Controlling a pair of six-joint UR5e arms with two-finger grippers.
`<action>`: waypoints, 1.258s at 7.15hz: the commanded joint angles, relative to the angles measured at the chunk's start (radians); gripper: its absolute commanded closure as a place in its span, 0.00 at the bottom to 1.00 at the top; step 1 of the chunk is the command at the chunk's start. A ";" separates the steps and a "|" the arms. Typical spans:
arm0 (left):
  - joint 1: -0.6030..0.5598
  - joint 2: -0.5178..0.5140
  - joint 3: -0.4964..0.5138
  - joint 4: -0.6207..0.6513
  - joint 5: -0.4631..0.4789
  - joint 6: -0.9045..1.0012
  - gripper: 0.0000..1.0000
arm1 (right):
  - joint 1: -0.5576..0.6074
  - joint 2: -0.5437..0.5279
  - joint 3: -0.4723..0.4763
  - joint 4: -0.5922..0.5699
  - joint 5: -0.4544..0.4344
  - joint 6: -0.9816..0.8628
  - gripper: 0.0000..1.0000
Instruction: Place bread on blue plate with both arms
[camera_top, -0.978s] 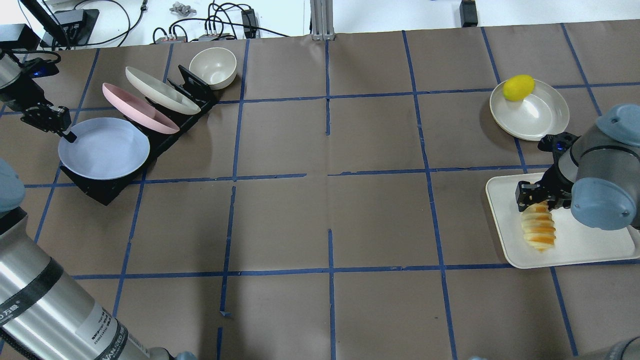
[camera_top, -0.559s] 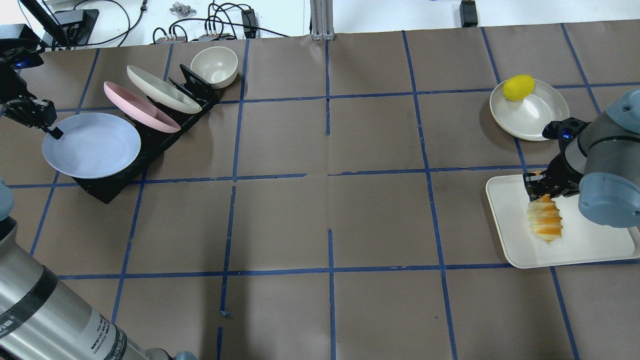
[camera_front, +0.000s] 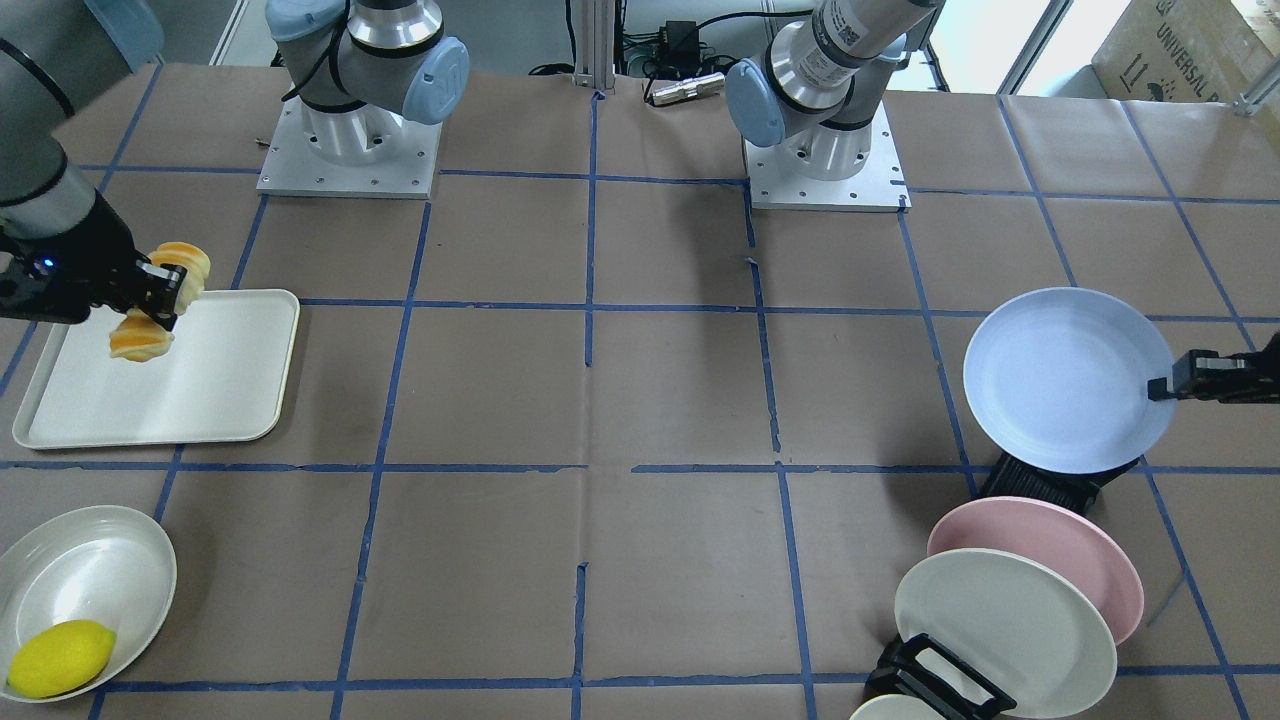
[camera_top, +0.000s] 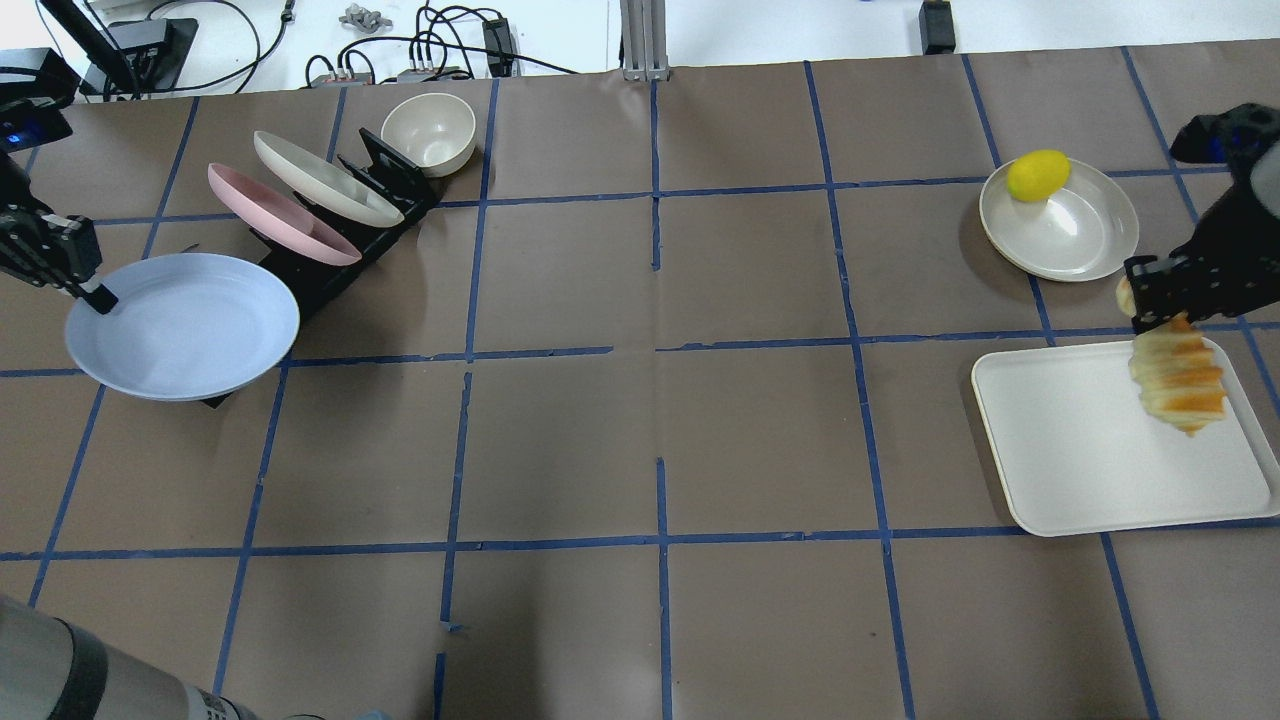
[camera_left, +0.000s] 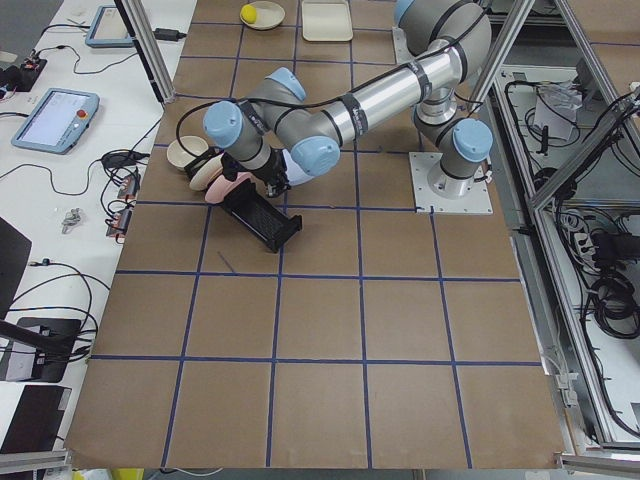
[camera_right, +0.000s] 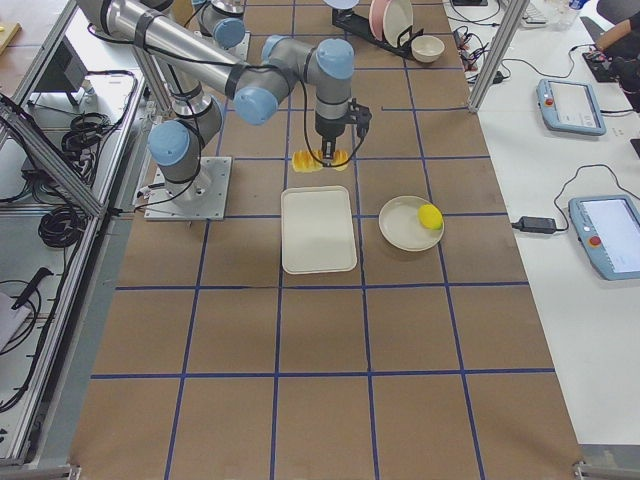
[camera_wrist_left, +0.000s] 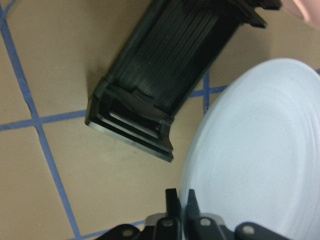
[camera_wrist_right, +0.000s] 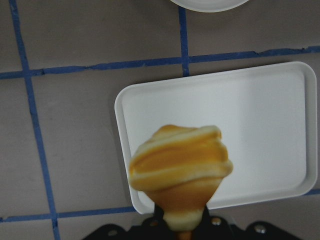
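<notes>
Currently the left gripper (camera_top: 97, 297) is pinched on the rim of one round pale-blue plate (camera_top: 185, 325), held over one end of a black slotted rack (camera_top: 392, 188). One pink plate (camera_top: 280, 215) and one cream plate (camera_top: 325, 180) lean in that rack. Well apart from the rack, the right gripper (camera_top: 1165, 292) is clamped on one ridged orange-and-cream bread loaf (camera_top: 1178, 385), lifted in the air.

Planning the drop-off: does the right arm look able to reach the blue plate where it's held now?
Probably not. The left gripper holds the blue plate at the far end of the table, opposite the right gripper with the bread. Nothing stands between; distance looks the problem.
</notes>
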 joint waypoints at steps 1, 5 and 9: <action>-0.209 0.097 -0.141 0.069 -0.031 -0.223 0.92 | 0.042 -0.017 -0.178 0.200 -0.001 0.005 0.97; -0.540 -0.048 -0.152 0.369 -0.218 -0.436 0.91 | 0.312 0.012 -0.181 0.143 -0.009 0.142 0.97; -0.691 -0.181 -0.154 0.627 -0.233 -0.602 0.85 | 0.493 0.159 -0.103 -0.044 0.008 0.151 0.98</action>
